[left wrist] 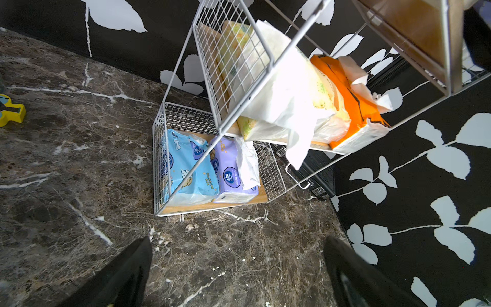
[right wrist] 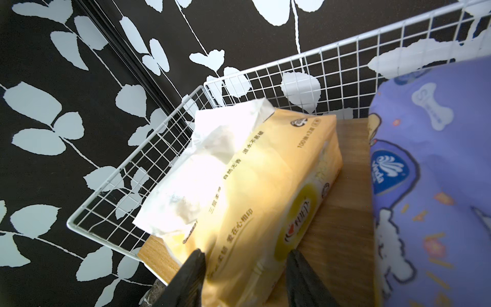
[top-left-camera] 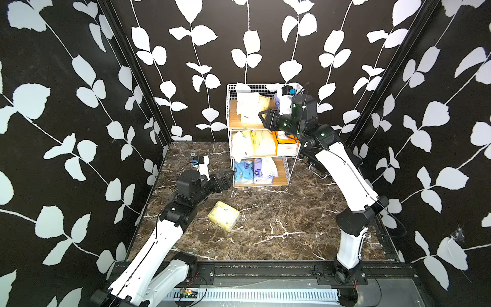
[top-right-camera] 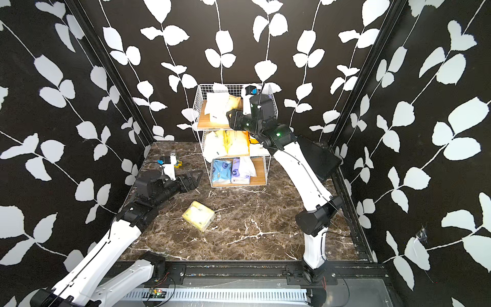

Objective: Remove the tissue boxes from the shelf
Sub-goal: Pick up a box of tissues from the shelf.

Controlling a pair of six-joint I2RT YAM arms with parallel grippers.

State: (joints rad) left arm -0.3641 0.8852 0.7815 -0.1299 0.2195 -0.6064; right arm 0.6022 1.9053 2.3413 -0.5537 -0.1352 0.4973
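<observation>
Straddling yellow tissue pack [right wrist: 239, 186] on shelf [right wrist: 348, 186] (lower centre of frame), right gripper [right wrist: 245, 253] fingers, possibly clamped, cannot tell, left gripper [left wrist: 237, 240] fingers wide apart.

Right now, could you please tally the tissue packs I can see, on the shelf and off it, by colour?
pale yellow packs: 4
lavender packs: 2
light blue pack: 1
orange box: 1
Total in view: 8
</observation>
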